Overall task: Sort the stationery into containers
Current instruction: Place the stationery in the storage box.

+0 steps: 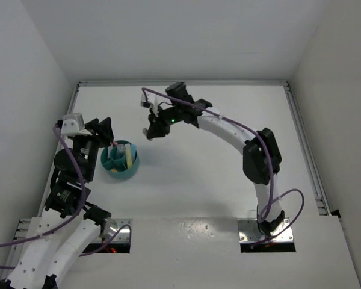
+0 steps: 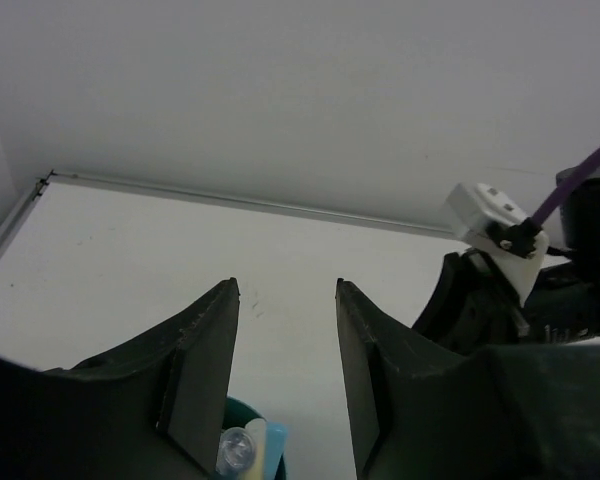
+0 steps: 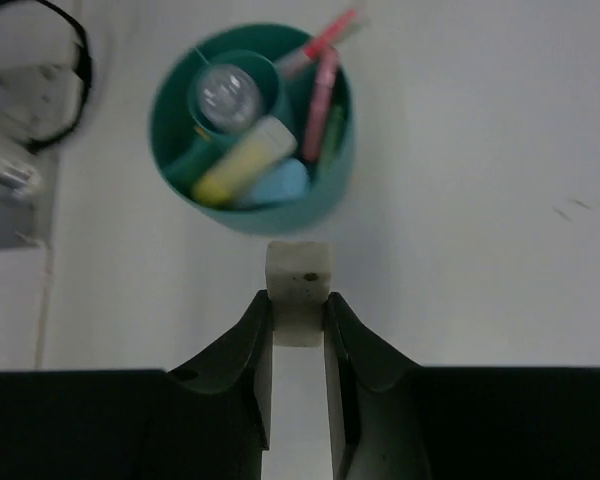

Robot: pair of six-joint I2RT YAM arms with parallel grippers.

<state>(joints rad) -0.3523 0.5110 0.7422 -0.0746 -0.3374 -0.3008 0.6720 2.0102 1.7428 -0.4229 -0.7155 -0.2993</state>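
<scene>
Stationery bar [image 3: 299,272], pale, probably light, stiff and smooth, sits pinched near its end in my right fingers [image 3: 262,322] above the worktop [image 3: 480,200], short of the cup [image 3: 272,216]; left fingers [image 2: 212,335] hang half-open, empty.

White table [image 1: 192,192], one teal holder [image 1: 123,175] standing on it.
From where I stand the top is plain white and boxed in by white walls, with a metal rail [image 1: 305,144] running down its right side and a thinner strip along the far edge at the top of the frame. The holder sits upright left of centre, well apart from the rail. At the bottom, the left plate [image 1: 111,238] and right plate [image 1: 266,232] are fixed to the near edge, well apart.
</scene>
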